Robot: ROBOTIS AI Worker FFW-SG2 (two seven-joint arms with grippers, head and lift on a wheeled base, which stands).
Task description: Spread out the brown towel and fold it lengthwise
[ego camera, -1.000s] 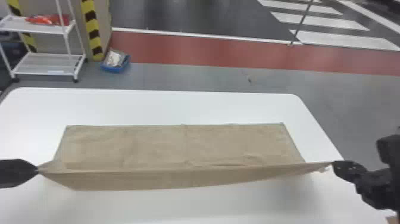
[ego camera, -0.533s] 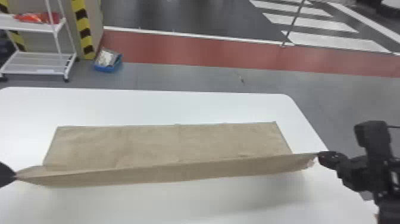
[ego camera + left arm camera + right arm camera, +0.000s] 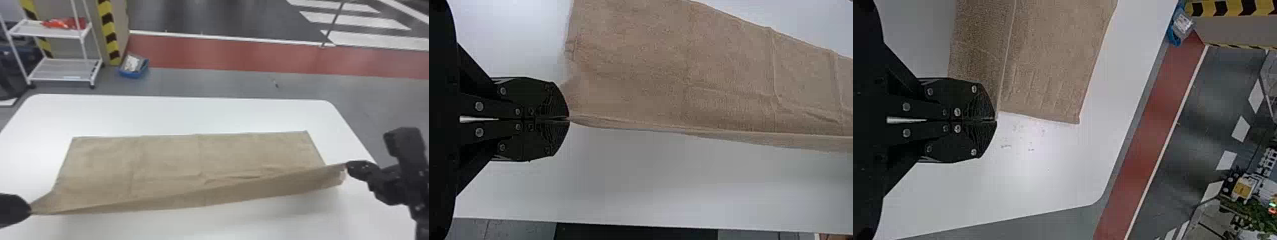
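The long brown cloth towel looks matt and slightly rough in its weave. The broad white desk is smooth with a soft sheen; the grey floor looks smooth.

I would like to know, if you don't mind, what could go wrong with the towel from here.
The right tool seems to pinch the towel only at its fingertips, so that corner might slip out. The raised edge slants in the head view, nearer the robot at the left tool, so the fold could land crooked. Creases beside that edge, towards the right, may get trapped as wrinkles inside the fold.
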